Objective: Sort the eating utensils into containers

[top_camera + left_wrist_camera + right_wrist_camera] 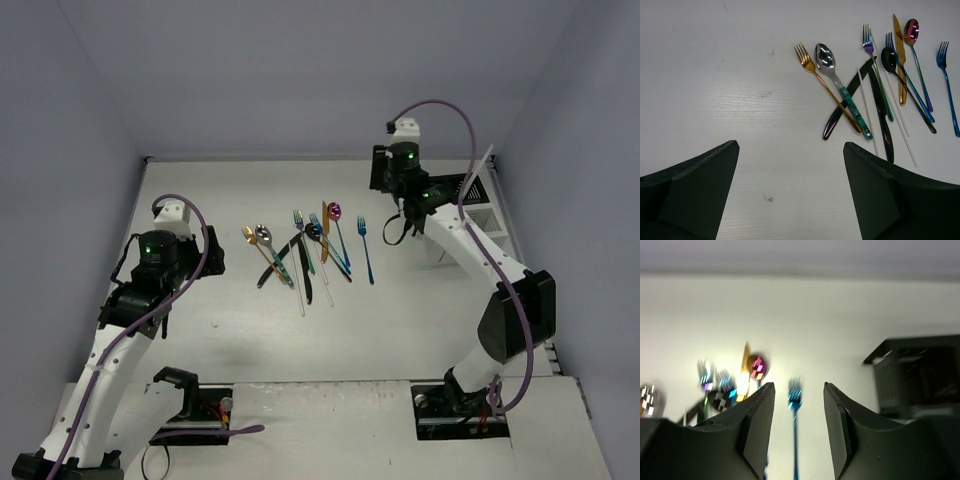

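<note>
The eating utensils (305, 250) lie in a loose crossed cluster mid-table: a gold fork (812, 67), a silver spoon with a teal handle (826, 56), a black knife (881, 112), a gold knife (900, 55) and a magenta spoon (911, 30). A blue fork (366, 250) lies apart on their right. My right gripper (798, 386) is open and empty, hovering just right of that blue fork (794, 392), which shows between its jaws. My left gripper (791, 145) is open wide over bare table, left of the cluster. The containers stand at far right: a black caddy (920, 372) and a white caddy (488, 222).
The right arm (470, 250) reaches across in front of the caddies and hides part of them. Grey walls close the table on the left, back and right. The left arm (150, 270) stands over the table's left side.
</note>
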Controlling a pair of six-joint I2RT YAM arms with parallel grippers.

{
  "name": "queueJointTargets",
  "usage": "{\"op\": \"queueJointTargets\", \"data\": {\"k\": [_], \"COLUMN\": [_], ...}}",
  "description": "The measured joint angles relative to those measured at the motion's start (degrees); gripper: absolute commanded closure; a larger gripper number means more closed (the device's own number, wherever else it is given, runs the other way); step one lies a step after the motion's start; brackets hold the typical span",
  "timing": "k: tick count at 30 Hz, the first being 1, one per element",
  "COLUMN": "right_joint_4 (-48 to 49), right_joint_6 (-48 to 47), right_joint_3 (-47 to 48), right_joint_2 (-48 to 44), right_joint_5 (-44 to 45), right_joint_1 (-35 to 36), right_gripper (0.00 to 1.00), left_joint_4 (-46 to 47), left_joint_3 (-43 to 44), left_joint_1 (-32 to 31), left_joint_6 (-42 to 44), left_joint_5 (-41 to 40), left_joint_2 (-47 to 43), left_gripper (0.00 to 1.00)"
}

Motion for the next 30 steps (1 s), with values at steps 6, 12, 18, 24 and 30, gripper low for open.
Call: {"op": "queueJointTargets", "data": {"k": [6, 12, 18, 24, 30], "right_joint_4": [-11.1, -14.9, -15.7, -15.7, -15.7], "right_joint_6": [0.9, 1.6, 2.7, 3.1, 3.1], "right_joint_3": [0.6, 1.3, 5.1, 7.7, 10.0], "right_joint_2": [6.1, 14.5, 21.6, 26.2, 29.6], "right_joint_5": [-5.0, -9.6, -11.7, -11.8, -11.4], "right_joint_1": [10.5, 16.8, 18.5, 18.6, 18.6], "right_gripper": [0.69, 0.69, 0.73, 0.78, 0.81], "left_joint_4": [0.0, 0.0, -0.2, -0.3, -0.4], "left_joint_3": [0.0, 0.0, 0.0, 0.0, 0.0], "left_joint_1": [0.0, 0.0, 0.0, 0.0, 0.0], "left_joint_6": [0.0, 0.0, 0.0, 0.0, 0.0], "left_joint_5": [0.0, 0.0, 0.0, 0.0, 0.0], "left_joint_2": [0.1, 0.5, 1.1, 1.2, 1.3], "left_gripper": [0.17, 0.17, 0.17, 0.17, 0.17]}}
